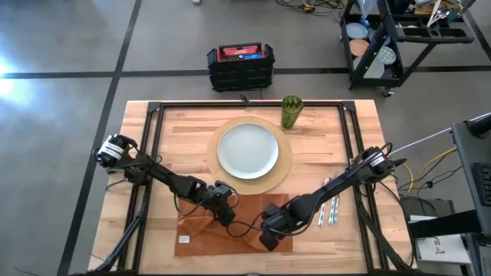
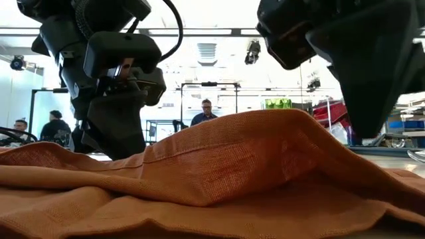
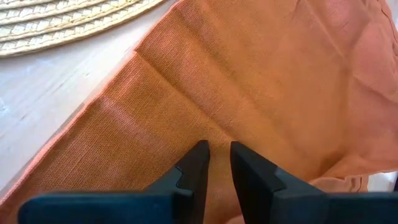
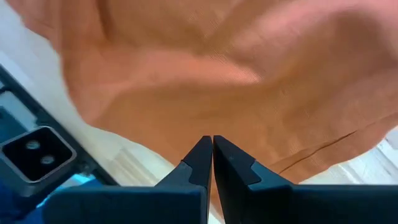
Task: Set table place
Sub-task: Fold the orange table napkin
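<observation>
I am seeing the orange cloth napkin point(image 1: 230, 222) lying rumpled on the light-wood plank table point(image 1: 322, 138) near its front edge, one corner touching the rim of the round tan woven placemat point(image 1: 285, 165), with folds rising in a ridge across the low view. My left gripper point(image 3: 219, 149) is sitting down on the napkin's left part, its fingers narrowed to a slim gap with cloth under the tips, though I cannot tell that they are actually pinching it. My right gripper point(image 4: 212, 144) is hovering just above the napkin's right part with its fingers closed on nothing. On the placemat the pale blue-white round plate point(image 1: 247, 150) is resting centred, and the green translucent cup point(image 1: 291, 112) is standing upright just beyond the mat's far right rim. The silver cutlery point(image 1: 328, 209) is lying to the right of the napkin, just beside my right arm. Bare wood is showing left of the napkin and along both sides of the mat. A person point(image 2: 206, 111) is standing in the room behind.
</observation>
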